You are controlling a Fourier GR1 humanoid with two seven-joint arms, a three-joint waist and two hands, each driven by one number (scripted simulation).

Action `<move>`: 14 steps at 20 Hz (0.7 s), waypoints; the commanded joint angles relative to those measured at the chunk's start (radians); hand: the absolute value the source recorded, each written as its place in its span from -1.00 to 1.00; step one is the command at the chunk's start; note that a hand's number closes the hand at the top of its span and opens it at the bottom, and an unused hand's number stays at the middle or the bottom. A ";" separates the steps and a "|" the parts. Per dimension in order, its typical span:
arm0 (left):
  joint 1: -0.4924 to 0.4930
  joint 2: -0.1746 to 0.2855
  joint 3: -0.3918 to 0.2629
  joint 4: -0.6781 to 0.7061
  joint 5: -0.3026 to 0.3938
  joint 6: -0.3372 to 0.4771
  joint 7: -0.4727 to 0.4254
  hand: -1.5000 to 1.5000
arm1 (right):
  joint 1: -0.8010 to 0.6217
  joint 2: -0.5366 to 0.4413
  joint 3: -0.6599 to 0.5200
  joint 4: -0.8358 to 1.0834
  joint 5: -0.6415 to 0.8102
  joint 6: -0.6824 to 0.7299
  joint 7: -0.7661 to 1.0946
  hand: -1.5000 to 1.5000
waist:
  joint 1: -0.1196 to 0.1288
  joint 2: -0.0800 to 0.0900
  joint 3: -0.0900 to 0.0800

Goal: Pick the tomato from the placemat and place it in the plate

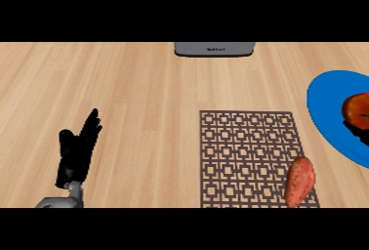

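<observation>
Tomato [358,109] over plate [326,100] at right edge of counter [122,83], against right robot hand [356,131]
Its grip cannot be told; left robot hand [75,152] far off, fingers straight

**One mark, unreadable**

Short line of dark lettering on the grey box [214,49] at the far edge of the counter [130,88], centred on its top face. Too small to make out: no letters, brand or number to call. Nothing else written in view.
</observation>
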 commanded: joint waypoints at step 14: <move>0.000 0.008 0.052 0.087 0.012 -0.056 -0.087 0.00 | -0.262 -0.167 -0.045 0.729 0.088 -0.146 -0.195 1.00 | 0.011 0.005 0.000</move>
